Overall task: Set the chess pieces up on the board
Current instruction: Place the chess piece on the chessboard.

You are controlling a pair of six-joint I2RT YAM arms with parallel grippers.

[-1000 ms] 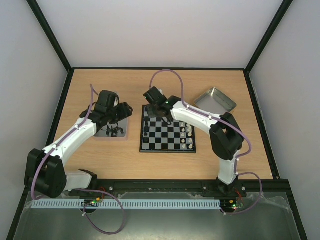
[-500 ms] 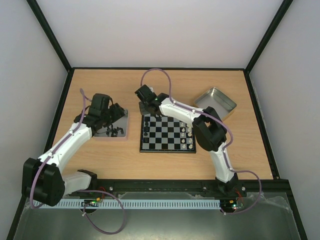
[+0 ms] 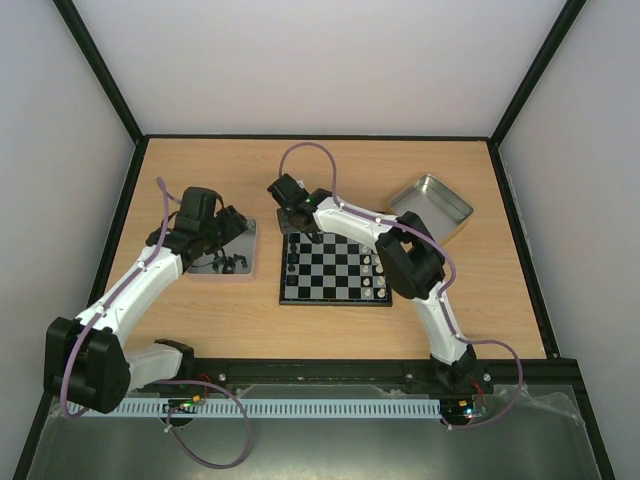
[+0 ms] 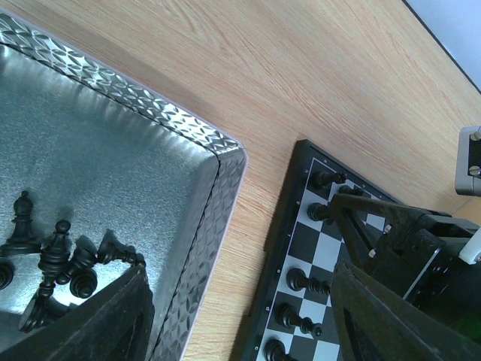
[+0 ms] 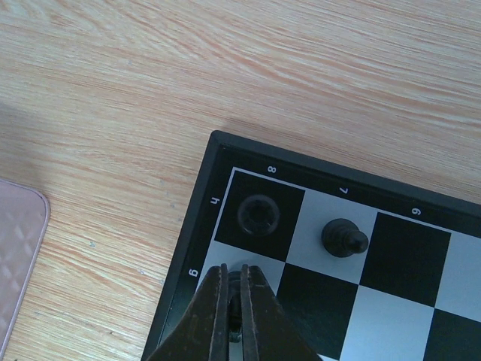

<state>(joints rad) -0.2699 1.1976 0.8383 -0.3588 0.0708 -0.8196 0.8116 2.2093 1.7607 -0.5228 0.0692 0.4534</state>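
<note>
The board [image 3: 335,268] lies mid-table with black chess pieces [image 3: 292,262] along its left edge. My right gripper [image 3: 300,222] hovers over the board's far-left corner. In the right wrist view my right gripper [image 5: 234,268] is shut on a small black chess piece [image 5: 234,295] above the edge square beside a black rook [image 5: 258,214] and a pawn [image 5: 344,237]. My left gripper [image 3: 226,230] hangs open over the far-right corner of the left tray [image 4: 113,165], holding nothing. Several loose black pieces [image 4: 60,256] lie in that tray. The board's left rim [image 4: 289,218] shows between its fingers.
Pale silvery pieces [image 3: 376,276] stand along the board's right side. A second metal tray [image 3: 430,200] lies tilted at the back right. Black frame rails run along the table's edges. My right arm [image 4: 421,248] reaches over the board's far-left part, close to my left gripper.
My right gripper has shifted slightly left at the board's far-left corner, still shut. My left arm has drawn slightly left over the tray.
</note>
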